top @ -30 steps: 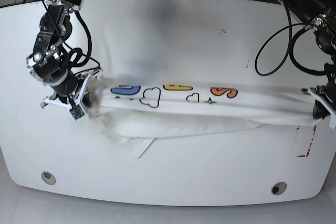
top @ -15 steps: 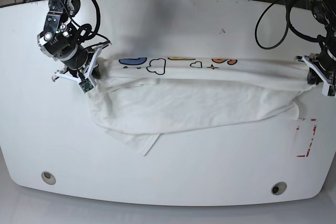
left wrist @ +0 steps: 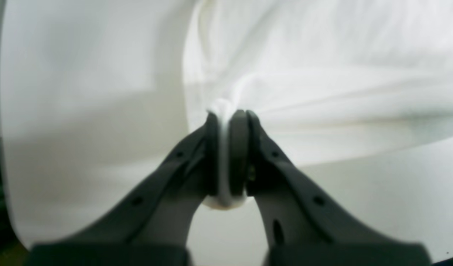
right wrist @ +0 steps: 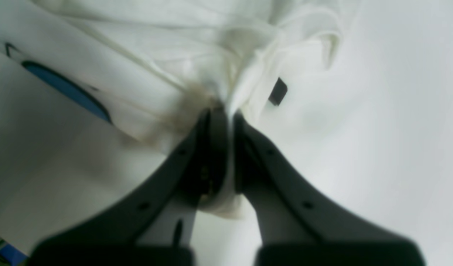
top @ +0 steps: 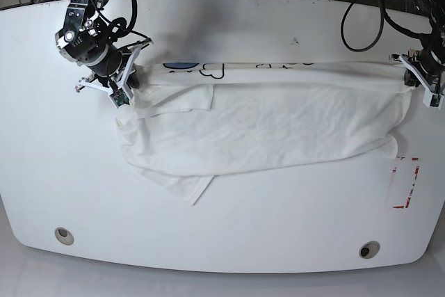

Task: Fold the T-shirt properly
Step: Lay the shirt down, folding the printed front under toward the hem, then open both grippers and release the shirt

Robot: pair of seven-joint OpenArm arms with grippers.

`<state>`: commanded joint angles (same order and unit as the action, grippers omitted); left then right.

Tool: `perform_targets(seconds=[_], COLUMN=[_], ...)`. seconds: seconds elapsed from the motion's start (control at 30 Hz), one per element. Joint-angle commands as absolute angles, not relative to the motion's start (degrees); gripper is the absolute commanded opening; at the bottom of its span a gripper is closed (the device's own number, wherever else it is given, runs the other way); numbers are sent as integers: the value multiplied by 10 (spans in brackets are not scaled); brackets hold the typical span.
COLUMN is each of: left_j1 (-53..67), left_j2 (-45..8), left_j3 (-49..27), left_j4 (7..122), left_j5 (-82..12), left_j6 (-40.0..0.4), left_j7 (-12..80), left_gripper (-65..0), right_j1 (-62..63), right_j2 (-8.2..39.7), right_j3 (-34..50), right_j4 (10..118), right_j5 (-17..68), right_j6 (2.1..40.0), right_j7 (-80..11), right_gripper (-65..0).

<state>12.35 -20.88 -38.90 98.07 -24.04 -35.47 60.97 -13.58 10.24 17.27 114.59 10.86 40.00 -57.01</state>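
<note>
Soft, wrinkled white T-shirt (top: 264, 130) spread wide on smooth white desk (top: 229, 227), L pincer (left wrist: 226, 155) & R pincer (right wrist: 226, 147) each clamped on bunched cloth.

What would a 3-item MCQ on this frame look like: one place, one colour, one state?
1. Where does the right tool hold the shirt?
A. base view's left end
B. middle
C. near edge

2. Colour of the print in the right wrist view?
A. red
B. blue
C. green

3. State of the left tool?
A. open above the shirt
B. shut on cloth
C. resting on the table

Key: 1 A, it pinches the left end; 2 B, a blue curved shape; 3 B, cloth sits between its pads.
</note>
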Motion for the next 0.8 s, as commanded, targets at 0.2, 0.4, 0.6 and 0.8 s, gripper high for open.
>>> perform_targets(seconds=[0.2,0.4,0.6,0.8], left_j1=[128,128,124,124], left_j2=[-211,-211,-212,-211], left_j3=[-393,-393,-391,-391], left_j4=[977,977,987,1030], left_j5=[-240,-245,-245,-245], left_j6=[-354,-354,-354,-354], left_j7=[610,611,612,612], left_gripper=[-407,-325,-322,-321], right_j1=[-143,-144,-139,-129], right_j2=[102,101,96,84], right_j3=[173,173,174,192], right_j4=[1147,1147,1148,1147], right_j5=[109,114,115,111], right_j6=[400,400,400,400], right_j7=[-570,-570,-570,-569], right_gripper=[-442,-246,-228,-227])
